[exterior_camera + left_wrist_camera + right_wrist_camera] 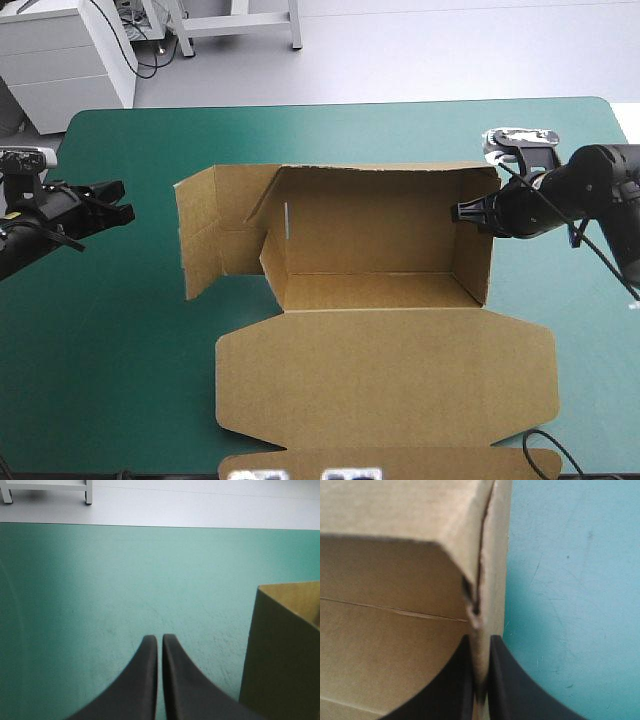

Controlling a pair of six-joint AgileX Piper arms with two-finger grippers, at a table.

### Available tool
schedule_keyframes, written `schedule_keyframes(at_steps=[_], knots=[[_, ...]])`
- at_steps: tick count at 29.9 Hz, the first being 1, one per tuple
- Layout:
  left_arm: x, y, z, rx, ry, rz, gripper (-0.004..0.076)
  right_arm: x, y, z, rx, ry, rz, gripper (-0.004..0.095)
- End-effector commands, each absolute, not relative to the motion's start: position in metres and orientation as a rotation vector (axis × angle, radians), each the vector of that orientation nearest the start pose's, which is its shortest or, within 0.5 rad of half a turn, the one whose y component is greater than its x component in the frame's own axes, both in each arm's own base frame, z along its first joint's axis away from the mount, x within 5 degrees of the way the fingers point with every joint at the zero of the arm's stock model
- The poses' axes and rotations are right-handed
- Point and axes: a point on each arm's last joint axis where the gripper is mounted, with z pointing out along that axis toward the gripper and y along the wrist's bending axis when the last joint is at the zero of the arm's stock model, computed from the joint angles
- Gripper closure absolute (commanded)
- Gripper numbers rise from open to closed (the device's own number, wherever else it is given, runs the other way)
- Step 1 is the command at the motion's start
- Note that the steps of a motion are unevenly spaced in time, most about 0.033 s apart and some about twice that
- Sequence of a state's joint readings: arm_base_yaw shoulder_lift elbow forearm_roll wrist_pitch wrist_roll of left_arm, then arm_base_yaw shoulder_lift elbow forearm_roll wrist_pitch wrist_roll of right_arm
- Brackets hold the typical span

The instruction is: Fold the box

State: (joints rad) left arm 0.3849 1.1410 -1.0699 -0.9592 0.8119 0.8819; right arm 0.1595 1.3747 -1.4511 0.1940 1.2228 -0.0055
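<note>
The brown box (380, 240) sits mid-table as an open tray with its back, left and right walls raised. Its lid (385, 375) lies flat toward the near edge, and a left flap (200, 235) is spread outward. My right gripper (458, 212) is at the right wall's top edge. In the right wrist view this gripper (481, 640) is shut on that wall of the box (395, 630), with the board between the fingers. My left gripper (125, 205) hovers left of the box, apart from it. It (160, 637) is shut and holds nothing, and a box corner (285, 650) stands beside it.
Bare teal-green cover (110, 330) stretches left of the box and along the far edge (330, 105). The lid's tuck flap (400, 462) reaches the table's near edge. Teal-green cover (570, 605) also shows just outside the right wall.
</note>
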Motion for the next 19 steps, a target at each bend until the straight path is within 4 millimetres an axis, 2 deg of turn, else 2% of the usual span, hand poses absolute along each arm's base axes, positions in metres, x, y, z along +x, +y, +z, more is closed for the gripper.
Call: schedule_keyframes(at_steps=[1,11,19], knots=[[0.232,0.034,0.401,0.064,1.919,-0.358,0.0709,0.275,0.061,0.39,-0.192,2.642,0.331,0.0916],[0.232,0.034,0.401,0.062,1.917,-0.357,0.0709,0.338,0.07,0.325,-0.154,2.742,0.323,0.0916],[0.233,0.035,0.402,0.053,1.91,-0.346,0.0715,0.368,0.074,0.306,-0.125,2.64,0.329,0.0915]])
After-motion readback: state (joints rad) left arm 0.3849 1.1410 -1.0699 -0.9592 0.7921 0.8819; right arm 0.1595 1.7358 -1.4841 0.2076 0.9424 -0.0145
